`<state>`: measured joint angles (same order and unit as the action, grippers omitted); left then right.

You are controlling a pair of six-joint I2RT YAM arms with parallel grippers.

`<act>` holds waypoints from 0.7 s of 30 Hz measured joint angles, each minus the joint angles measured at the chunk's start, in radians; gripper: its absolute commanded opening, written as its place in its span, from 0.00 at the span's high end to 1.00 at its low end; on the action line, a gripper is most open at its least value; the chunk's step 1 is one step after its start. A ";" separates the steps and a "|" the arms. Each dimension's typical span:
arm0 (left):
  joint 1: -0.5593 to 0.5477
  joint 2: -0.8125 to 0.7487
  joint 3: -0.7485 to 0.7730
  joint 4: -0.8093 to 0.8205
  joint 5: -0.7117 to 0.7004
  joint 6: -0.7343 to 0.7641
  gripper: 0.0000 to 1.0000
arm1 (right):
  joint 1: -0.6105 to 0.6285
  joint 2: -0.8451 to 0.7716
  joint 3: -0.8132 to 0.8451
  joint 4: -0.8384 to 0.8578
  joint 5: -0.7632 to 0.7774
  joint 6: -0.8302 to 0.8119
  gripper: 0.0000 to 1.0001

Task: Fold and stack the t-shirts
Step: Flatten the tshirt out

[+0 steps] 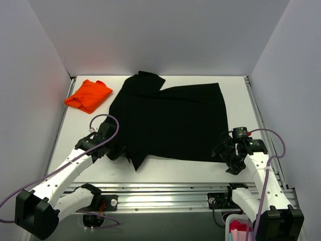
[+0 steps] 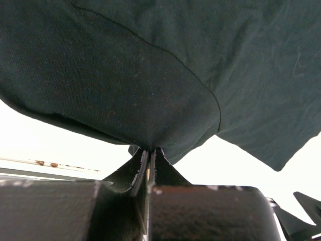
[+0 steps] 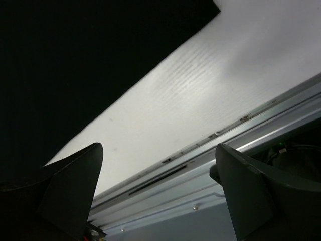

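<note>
Pinching a bunched edge of the black t-shirt, the left gripper had its fingers clamped together on the cloth. The right gripper stood with fingers spread, and the shirt's straight hem lay just ahead of its left finger on the white table. The knit looked matte and soft, draping smoothly. The orange t-shirt lay folded well beyond the left gripper.
</note>
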<state>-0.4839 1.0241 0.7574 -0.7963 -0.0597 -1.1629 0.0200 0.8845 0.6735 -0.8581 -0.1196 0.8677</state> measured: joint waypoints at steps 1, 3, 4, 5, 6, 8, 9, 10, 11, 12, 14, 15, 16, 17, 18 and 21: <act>0.014 -0.002 0.000 -0.001 0.011 0.007 0.98 | 0.000 0.012 0.000 0.015 0.006 0.011 0.11; 0.042 -0.008 0.000 -0.002 0.027 0.025 0.98 | 0.000 0.037 0.000 0.055 0.027 0.031 0.11; 0.053 -0.012 0.000 -0.002 0.032 0.031 0.98 | -0.001 0.051 0.000 0.077 0.038 0.038 0.11; 0.061 -0.018 0.000 -0.003 0.040 0.038 0.98 | -0.002 0.066 0.000 0.098 0.048 0.046 0.11; 0.069 -0.025 0.000 -0.005 0.047 0.045 0.98 | -0.002 0.082 0.000 0.120 0.060 0.051 0.11; 0.084 -0.038 0.000 -0.006 0.065 0.059 0.98 | -0.004 0.121 0.002 0.162 0.089 0.058 0.11; 0.091 -0.041 0.000 -0.007 0.072 0.068 0.98 | -0.006 0.144 0.002 0.183 0.100 0.060 0.11; 0.098 -0.042 0.000 -0.007 0.079 0.075 0.98 | -0.008 0.170 0.002 0.203 0.112 0.061 0.11; 0.106 -0.042 0.000 -0.008 0.087 0.082 0.98 | -0.008 0.200 0.002 0.222 0.122 0.064 0.11; 0.112 -0.041 0.000 -0.008 0.092 0.089 0.98 | -0.008 0.222 0.002 0.236 0.130 0.068 0.12; 0.122 -0.040 0.000 -0.008 0.102 0.102 0.98 | -0.008 0.250 0.001 0.254 0.145 0.074 0.13; 0.126 -0.039 0.000 -0.008 0.106 0.106 0.98 | -0.008 0.253 0.000 0.257 0.152 0.077 0.14; 0.128 -0.037 0.000 -0.008 0.110 0.111 0.98 | -0.008 0.252 -0.003 0.261 0.162 0.079 0.15; 0.131 -0.035 0.000 -0.007 0.114 0.114 0.98 | -0.008 0.249 -0.009 0.264 0.174 0.083 0.15; 0.135 -0.033 -0.001 -0.007 0.119 0.120 0.98 | -0.008 0.248 -0.016 0.265 0.187 0.086 0.15; 0.145 -0.027 -0.003 -0.006 0.130 0.129 0.98 | -0.008 0.252 -0.042 0.266 0.222 0.087 0.16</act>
<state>-0.3389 0.9970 0.7540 -0.8024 0.0704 -1.0336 0.0116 1.1362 0.6319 -0.5922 0.1028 0.9550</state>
